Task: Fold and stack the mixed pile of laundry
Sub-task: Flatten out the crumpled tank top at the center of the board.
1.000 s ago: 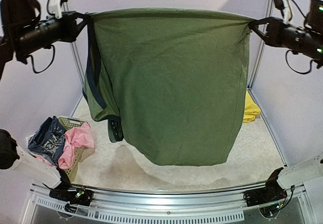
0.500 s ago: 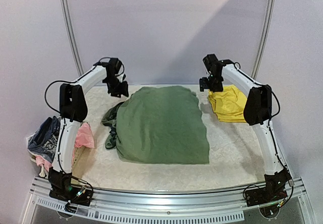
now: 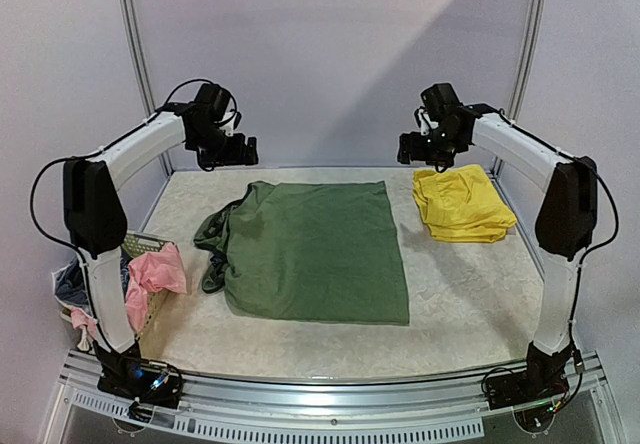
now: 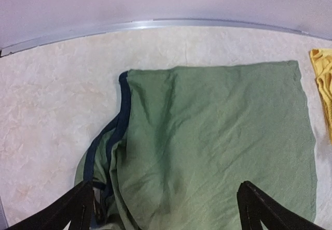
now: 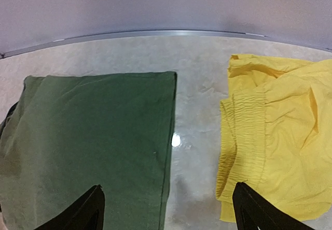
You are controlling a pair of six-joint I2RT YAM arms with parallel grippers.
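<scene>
From above, we see the olive-green top spread flat on the desk, its left side bunched. The folded yellow shorts lie apart at its right. The left gripper and right gripper hover near its far edge. A pink piece hangs over the basket.

In the left wrist view, we find the fingers wide apart and empty over the top's navy-trimmed side.

In the right wrist view, the fingers likewise gape, holding nothing, above the gap between top and shorts.
</scene>
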